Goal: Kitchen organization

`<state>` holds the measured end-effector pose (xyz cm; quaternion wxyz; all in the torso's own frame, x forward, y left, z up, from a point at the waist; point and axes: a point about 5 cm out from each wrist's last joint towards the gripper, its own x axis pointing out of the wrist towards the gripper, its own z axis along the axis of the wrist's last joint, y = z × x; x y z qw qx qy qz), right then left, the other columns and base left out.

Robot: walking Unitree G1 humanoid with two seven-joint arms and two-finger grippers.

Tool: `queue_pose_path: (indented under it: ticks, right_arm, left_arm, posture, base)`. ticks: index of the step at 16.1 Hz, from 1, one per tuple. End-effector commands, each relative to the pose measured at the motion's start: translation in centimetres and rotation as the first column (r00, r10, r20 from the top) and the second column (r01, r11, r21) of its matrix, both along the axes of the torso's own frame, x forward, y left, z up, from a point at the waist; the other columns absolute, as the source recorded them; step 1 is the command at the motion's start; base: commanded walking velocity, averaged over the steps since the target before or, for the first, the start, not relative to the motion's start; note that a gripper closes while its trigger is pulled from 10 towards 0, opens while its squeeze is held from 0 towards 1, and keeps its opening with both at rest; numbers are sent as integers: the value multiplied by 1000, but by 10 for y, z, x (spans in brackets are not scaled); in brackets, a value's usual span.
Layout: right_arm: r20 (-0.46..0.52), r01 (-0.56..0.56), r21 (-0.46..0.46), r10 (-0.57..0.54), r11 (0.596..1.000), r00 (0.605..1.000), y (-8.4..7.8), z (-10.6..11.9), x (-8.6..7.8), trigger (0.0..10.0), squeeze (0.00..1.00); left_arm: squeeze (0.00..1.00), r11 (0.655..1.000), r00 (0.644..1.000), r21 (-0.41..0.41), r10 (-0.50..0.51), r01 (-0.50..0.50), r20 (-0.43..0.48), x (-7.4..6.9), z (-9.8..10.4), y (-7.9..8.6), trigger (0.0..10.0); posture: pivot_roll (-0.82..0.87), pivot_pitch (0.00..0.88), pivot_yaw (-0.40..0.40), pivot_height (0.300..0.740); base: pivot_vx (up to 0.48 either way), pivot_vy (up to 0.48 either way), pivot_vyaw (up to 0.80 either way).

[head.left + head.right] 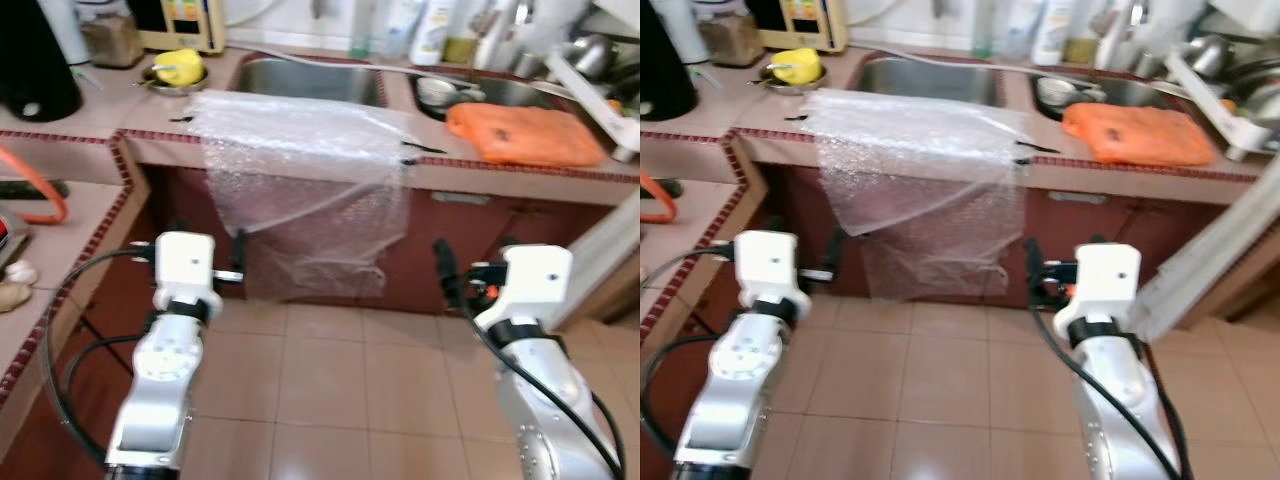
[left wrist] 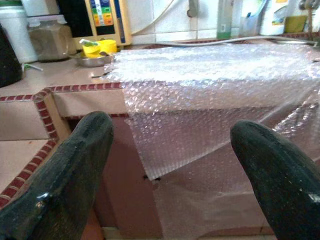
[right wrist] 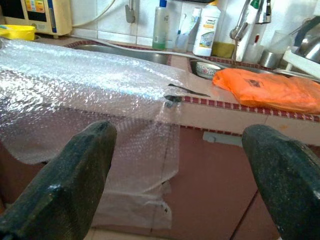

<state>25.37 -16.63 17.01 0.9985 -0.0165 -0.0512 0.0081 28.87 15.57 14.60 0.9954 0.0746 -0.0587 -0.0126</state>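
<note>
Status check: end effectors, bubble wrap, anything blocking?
Both end effectors, left and right, open, empty, short of counter. Bubble wrap draped over counter edge, untouched. Orange bag beside it.

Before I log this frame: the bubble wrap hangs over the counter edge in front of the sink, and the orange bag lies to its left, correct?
Not quite. The bubble wrap does hang over the counter edge before the sink, but the orange bag lies to its right, as the left eye view shows.

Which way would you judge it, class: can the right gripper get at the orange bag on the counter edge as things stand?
Probably yes. The right gripper is open and holds nothing, short of the counter; the orange bag lies uncovered on the edge, beside the bubble wrap.
</note>
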Motion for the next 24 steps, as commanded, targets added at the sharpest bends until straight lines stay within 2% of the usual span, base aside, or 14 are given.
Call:
queue_pose_path:
  ticks: [1, 15, 19, 24]
  right_arm:
    - [20, -18, 2, 18, 1000, 1000, 4, 4, -1, 10000, 0]
    - [37, -49, 5, 48, 999, 998, 12, 7, 0, 10000, 0]
    - [60, -66, 12, 65, 998, 996, 13, 11, 4, 10000, 0]
    - [68, -62, 45, 59, 997, 996, 21, 8, 5, 10000, 0]
  left_arm:
    - [0, 1000, 1000, 10, 16, -16, 6, -2, 1, 7, 10000]
    - [0, 1000, 1000, 18, -13, 12, 17, -2, 4, 5, 10000]
    - [0, 998, 996, 60, -24, 19, 86, 4, 27, 10, 10000]
    - [0, 996, 997, 80, -34, 28, 76, 2, 30, 16, 10000]
  posture:
    - [-23, 82, -73, 740]
    - [-19, 91, -71, 740]
    - [-6, 84, -66, 740]
    - [20, 74, -36, 740]
  base:
    - [345, 0, 0]
    - [373, 0, 0]
    - [384, 0, 0]
    - [346, 0, 0]
